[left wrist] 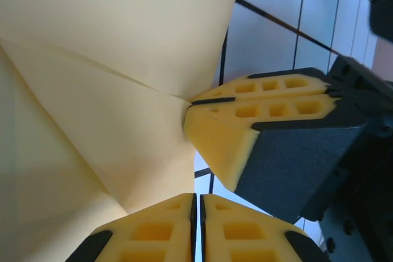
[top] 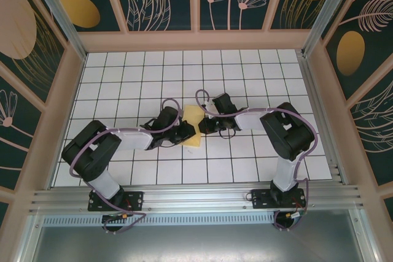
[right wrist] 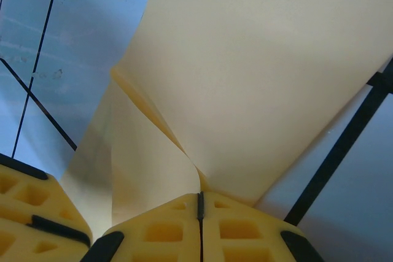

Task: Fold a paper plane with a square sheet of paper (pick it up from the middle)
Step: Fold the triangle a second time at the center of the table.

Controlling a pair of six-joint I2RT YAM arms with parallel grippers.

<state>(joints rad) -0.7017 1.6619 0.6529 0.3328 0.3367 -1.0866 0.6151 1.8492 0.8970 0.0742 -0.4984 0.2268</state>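
Note:
The square sheet of paper [top: 194, 118] is yellow, creased and bent, and lies between the two grippers at the middle of the tiled table. My right gripper [top: 206, 126] is shut on one folded edge; in the right wrist view the fold runs straight into the seam of its closed fingertips [right wrist: 199, 196]. My left gripper [top: 185, 134] is slightly open at the opposite side, with the paper's [left wrist: 123, 59] edge ending at its tips [left wrist: 198, 197]. The right gripper [left wrist: 191, 101] pinches a corner just above them. The paper [right wrist: 264, 78] also slopes down to the left gripper's fingers [right wrist: 31, 207].
The white grid-tiled table [top: 123, 84] stretches around the arms, bounded by dark patterned walls in pale wooden frames [top: 196, 40] at the back and sides. A metal rail [top: 196, 197] runs along the near edge by the arm bases.

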